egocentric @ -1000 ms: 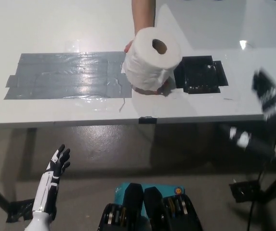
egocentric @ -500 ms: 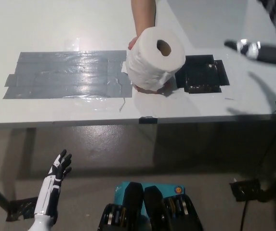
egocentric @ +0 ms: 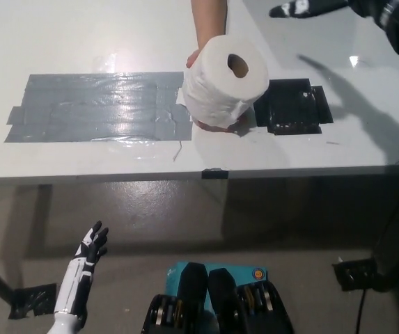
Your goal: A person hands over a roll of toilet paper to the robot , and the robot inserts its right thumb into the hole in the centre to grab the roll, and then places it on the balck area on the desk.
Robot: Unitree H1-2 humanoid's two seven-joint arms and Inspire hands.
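A person's hand (egocentric: pixel 200 56) reaches in from the top and holds a white toilet paper roll (egocentric: pixel 225 81) above the desk, its centre hole (egocentric: pixel 237 65) facing up. Just right of the roll lies the black area (egocentric: pixel 293 106) on the white desk (egocentric: pixel 81 35). My black right hand (egocentric: pixel 303 8) is raised at the top right, above and right of the roll, fingers spread and holding nothing. My white left hand (egocentric: pixel 88 250) rests low at the lower left, below the desk edge, open.
A wide grey taped patch (egocentric: pixel 95 108) covers the desk left of the roll. The desk's front edge (egocentric: pixel 185 174) runs across the middle of the view. Below it are the floor and a black stand (egocentric: pixel 359 275) at the lower right.
My right arm has swung up from the right edge to the top right, its hand now reaching toward the roll. The roll and person's hand stay nearly still. My left hand dropped slightly.
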